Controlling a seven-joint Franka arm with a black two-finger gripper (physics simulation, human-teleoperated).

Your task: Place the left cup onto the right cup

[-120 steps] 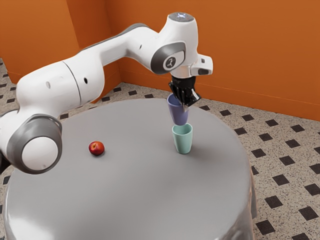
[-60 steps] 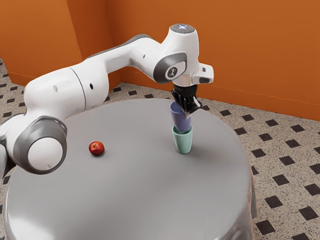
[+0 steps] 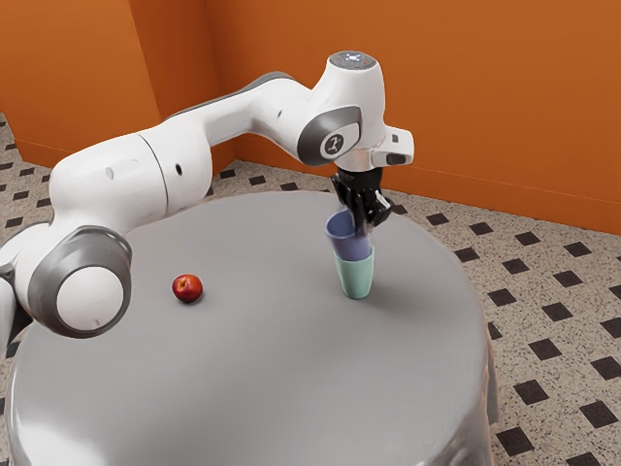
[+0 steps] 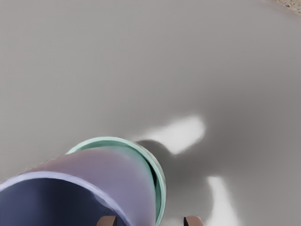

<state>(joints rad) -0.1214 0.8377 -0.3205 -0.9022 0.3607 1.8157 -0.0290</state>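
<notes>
My gripper point(image 3: 363, 216) hangs released, but the purple cup point(image 3: 343, 237) leans in the green cup point(image 3: 356, 279); a snagging finger could topple both.

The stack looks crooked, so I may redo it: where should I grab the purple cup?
Pinch the purple cup by its upper wall at the rim, from above: its base sits inside the green cup, and it leans toward the exterior view's left.
</notes>
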